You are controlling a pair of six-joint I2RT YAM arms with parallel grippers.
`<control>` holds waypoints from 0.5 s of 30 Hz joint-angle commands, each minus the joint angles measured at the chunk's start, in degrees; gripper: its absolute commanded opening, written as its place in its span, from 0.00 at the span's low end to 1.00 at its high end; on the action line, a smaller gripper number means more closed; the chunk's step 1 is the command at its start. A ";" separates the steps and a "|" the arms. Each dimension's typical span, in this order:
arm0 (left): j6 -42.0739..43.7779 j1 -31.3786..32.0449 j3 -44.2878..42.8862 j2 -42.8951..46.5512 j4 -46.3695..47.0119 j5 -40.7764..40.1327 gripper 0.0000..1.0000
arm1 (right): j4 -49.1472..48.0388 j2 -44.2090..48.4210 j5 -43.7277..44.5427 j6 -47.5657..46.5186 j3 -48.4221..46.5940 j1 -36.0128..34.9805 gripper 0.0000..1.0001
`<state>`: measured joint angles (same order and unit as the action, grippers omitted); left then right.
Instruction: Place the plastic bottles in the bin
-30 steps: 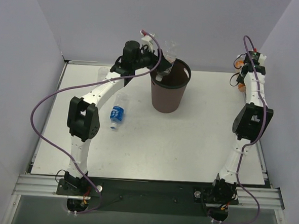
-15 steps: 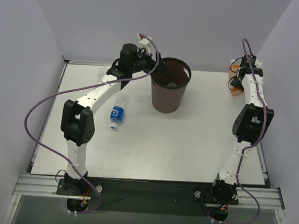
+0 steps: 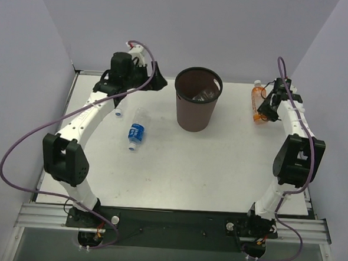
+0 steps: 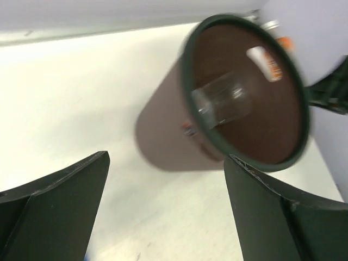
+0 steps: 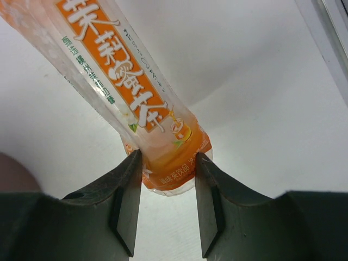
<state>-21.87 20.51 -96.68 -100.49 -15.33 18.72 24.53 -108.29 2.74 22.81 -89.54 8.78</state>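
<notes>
The dark brown bin stands at the back middle of the table, and a clear unlabelled bottle lies inside it. In the left wrist view the same bottle rests against the bin's inner wall. My left gripper hangs open and empty to the left of the bin; its tips frame bare table. My right gripper is shut on the base of the orange bottle, to the right of the bin. The right wrist view shows both fingers pinching the orange bottle. A blue-labelled bottle lies on the table left of the bin.
A small white cap peeks out beside the left arm's forearm; what it belongs to is hidden. Lavender walls close in the table at the back and both sides. The table's right edge runs close behind the right gripper.
My left gripper opened over the bin, let the clear bottle drop inside, then pulled back to the left. My right gripper carried the orange bottle leftward from the back right corner.
</notes>
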 commanded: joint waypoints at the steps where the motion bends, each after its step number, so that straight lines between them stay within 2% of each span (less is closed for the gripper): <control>1: 1.91 -5.56 9.30 6.87 -5.32 -5.88 0.97 | -3.18 8.78 -0.99 3.21 3.75 -2.00 0.10; 4: 3.49 -8.02 15.55 11.53 -4.97 -8.96 0.97 | -3.09 11.86 -1.34 3.47 4.46 -3.32 0.10; 7: 3.68 -11.89 23.43 14.70 -0.85 -7.64 0.97 | -2.83 14.24 -2.30 3.47 3.59 -5.17 0.10; 8: 0.46 -13.55 25.99 16.01 0.47 -10.52 0.97 | -2.74 14.86 -2.30 3.47 3.14 -5.69 0.10; 9: -3.41 -14.61 27.76 16.46 -1.17 -17.51 0.97 | -2.56 15.38 -2.22 3.47 2.79 -7.00 0.10; 10: -8.66 -16.36 31.61 17.25 -1.80 -16.97 0.97 | -2.56 16.61 -2.13 3.47 2.27 -7.71 0.10; 11: -8.80 -21.95 34.43 17.86 0.20 -12.61 0.97 | -2.65 17.14 -1.52 3.38 2.00 -8.42 0.10; 12: -9.33 -24.27 37.33 18.48 8.31 -7.17 0.97 | -2.65 17.76 -1.34 3.30 1.65 -10.34 0.10; 13: -13.16 -26.29 40.23 19.79 10.91 -0.85 0.97 | -2.65 18.46 -1.25 3.03 0.52 -11.14 0.10; 15: -13.29 -27.80 42.11 20.50 9.99 -0.79 0.97 | -2.56 19.16 -0.55 1.55 -0.72 -14.12 0.10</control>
<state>-28.53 -2.46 -58.43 -83.22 -12.67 11.66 23.07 -92.64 1.21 25.50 -86.15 -0.60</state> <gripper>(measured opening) 0.974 0.337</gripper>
